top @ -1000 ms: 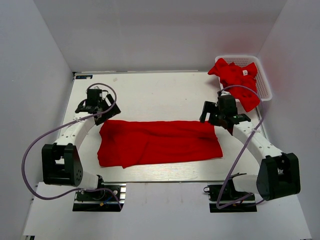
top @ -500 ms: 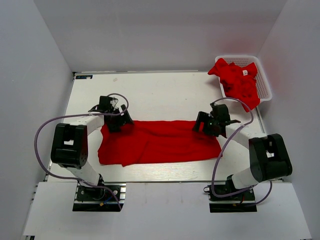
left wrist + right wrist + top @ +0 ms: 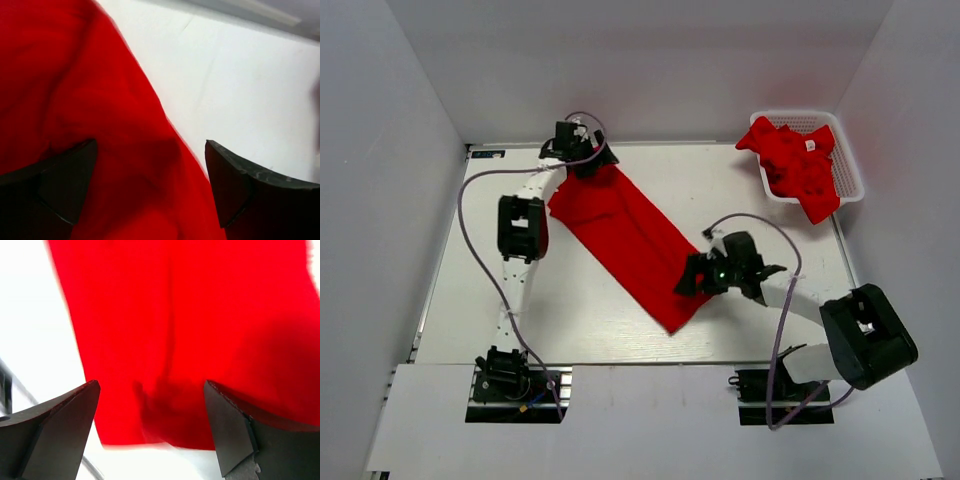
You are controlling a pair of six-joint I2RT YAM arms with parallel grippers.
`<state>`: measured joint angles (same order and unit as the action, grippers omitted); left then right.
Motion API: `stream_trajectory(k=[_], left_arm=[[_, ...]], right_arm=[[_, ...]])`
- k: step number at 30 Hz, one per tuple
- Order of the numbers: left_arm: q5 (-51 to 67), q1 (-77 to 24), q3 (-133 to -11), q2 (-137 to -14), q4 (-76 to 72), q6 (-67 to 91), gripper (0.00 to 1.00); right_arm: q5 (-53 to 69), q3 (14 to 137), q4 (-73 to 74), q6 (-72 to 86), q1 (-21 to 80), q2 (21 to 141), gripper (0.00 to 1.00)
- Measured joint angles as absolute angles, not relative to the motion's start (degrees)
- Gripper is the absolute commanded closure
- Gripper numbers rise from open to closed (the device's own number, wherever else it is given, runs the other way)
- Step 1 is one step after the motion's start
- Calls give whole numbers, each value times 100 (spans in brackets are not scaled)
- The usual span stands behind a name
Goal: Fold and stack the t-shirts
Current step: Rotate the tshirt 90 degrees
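Note:
A folded red t-shirt (image 3: 625,235) lies as a long strip slanting from the far left of the table to its near middle. My left gripper (image 3: 588,160) is over the strip's far end, jaws wide open. In the left wrist view the red cloth (image 3: 100,100) fills the space under and between the fingers of the left gripper (image 3: 150,145). My right gripper (image 3: 688,283) is open at the strip's near end. Seen from the right wrist, the cloth's edge (image 3: 190,340) lies between the fingers of the right gripper (image 3: 150,385). More red t-shirts (image 3: 795,165) are heaped in the basket.
The white lattice basket (image 3: 850,165) stands at the far right corner, with one shirt hanging over its near rim. White walls close in the table (image 3: 520,300) on three sides. A small white tag (image 3: 811,145) shows on the heap.
The strip lay crosswise near the front; now it slants from far left to near middle. My left arm reached far back, and my right gripper moved left and nearer.

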<state>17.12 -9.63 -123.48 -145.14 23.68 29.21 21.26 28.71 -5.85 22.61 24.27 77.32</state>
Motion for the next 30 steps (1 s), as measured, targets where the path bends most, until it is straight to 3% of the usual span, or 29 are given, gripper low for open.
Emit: stream_trajectory(k=[3, 12, 22, 30], left_arm=[[2104, -1081, -13826, -15587, 1846, 3124, 0], [3009, -1627, -13826, -16243, -554, 3852, 0], [3116, -1898, -13727, -16271, -987, 3629, 0], [2628, -1898, -13417, -15467, 196, 2624, 0]], right_arm=[[2443, 2873, -685, 2069, 3251, 7846, 10], [3026, 4252, -591, 1173, 5221, 9299, 10], [2554, 4842, 283, 768, 5583, 9459, 10], [1907, 5319, 1039, 587, 5601, 8914, 10]])
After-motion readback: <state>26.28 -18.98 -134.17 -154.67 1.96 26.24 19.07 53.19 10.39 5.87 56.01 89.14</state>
